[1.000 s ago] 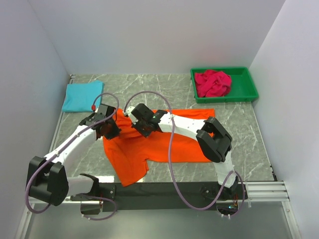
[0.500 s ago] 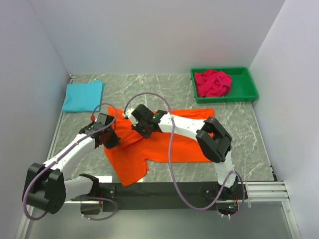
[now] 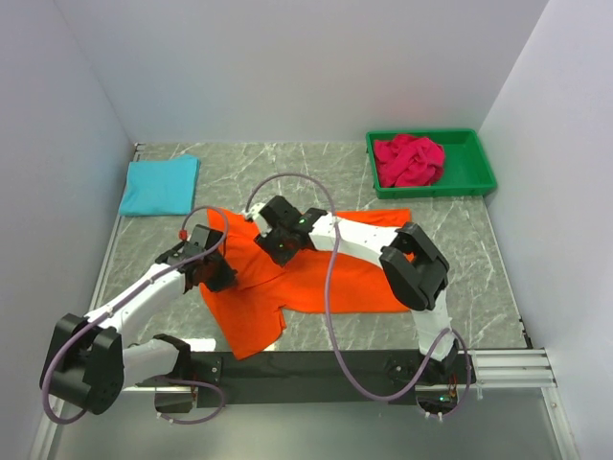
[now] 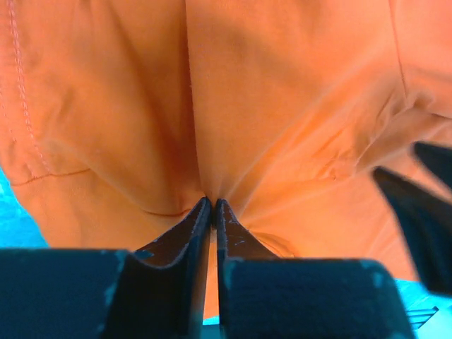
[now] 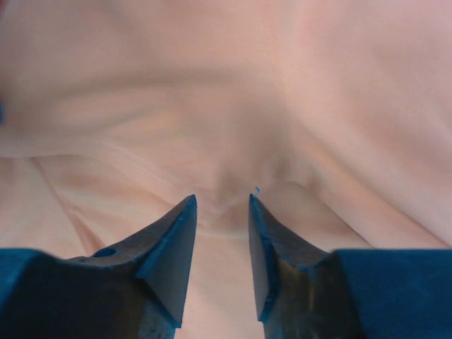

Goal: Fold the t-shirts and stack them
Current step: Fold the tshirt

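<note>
We find the orange t-shirt (image 3: 326, 283) spread flat at the centre of the table (image 3: 479, 259). The left gripper (image 4: 213, 201) has shifted toward 6 o'clock since a second ago. It now sits at the shirt's 9 o'clock edge, jaws nearly together, pinching a fold of orange cloth. The right gripper (image 5: 222, 201) has moved slightly toward 1 o'clock. Its jaws stand apart over the cloth, holding nothing. The turquoise t-shirt (image 3: 160, 185) lies folded at 10 o'clock. The pink t-shirt (image 3: 409, 160) lies bunched in the green bin (image 3: 479, 172) at 1 o'clock.
</note>
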You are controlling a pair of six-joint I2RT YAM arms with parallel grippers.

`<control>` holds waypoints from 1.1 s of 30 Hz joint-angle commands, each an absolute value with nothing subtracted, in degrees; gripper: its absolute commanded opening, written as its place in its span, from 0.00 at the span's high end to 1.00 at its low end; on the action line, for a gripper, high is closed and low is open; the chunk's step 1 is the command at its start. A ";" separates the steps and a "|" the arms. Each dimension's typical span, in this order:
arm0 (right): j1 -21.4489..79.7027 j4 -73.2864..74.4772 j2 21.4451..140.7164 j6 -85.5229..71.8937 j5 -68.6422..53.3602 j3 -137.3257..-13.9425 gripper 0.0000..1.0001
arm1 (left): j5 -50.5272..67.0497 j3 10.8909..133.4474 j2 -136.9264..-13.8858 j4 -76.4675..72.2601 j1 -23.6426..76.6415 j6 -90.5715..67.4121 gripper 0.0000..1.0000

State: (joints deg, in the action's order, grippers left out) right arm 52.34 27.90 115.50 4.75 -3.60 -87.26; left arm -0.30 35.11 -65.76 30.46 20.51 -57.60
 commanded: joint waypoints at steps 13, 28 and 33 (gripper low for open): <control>22.61 22.94 99.32 -19.75 3.96 -73.41 0.52 | -9.50 39.19 -62.13 25.24 12.58 -51.27 0.29; -5.62 17.40 101.68 -26.54 -5.71 -67.06 0.61 | -0.44 60.55 -92.18 13.45 2.20 -35.95 0.32; -7.38 16.97 105.46 -26.37 -6.68 -68.73 0.61 | -0.44 64.33 -97.73 13.53 2.02 -34.89 0.33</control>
